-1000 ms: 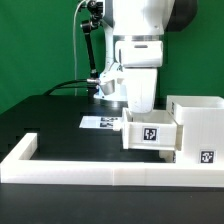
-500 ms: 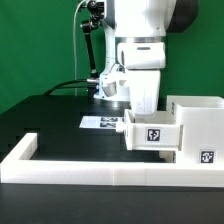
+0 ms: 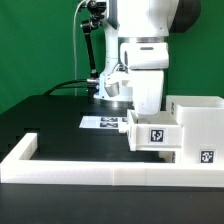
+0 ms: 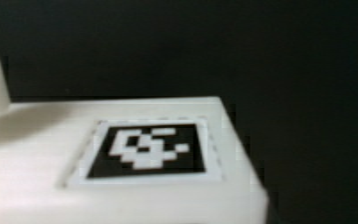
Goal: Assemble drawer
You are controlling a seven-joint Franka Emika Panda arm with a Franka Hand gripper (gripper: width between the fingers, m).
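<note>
Small matte white plastic tray (image 3: 152, 132) has slid further into the white cube-like case (image 3: 198, 128); end effector grip unseen; keep push level

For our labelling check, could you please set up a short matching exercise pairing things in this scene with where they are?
Things:
1. small tray
2. case
3. marker board
4. low white rim

Places:
A. flat on the black table, on the exterior view's left of the tray
B. along the table's near edge
C. at the exterior view's right, open at the top
D. sticking out of the case's side, just below the arm

Pairs: 1-D, 2-C, 3-A, 4-B
</note>
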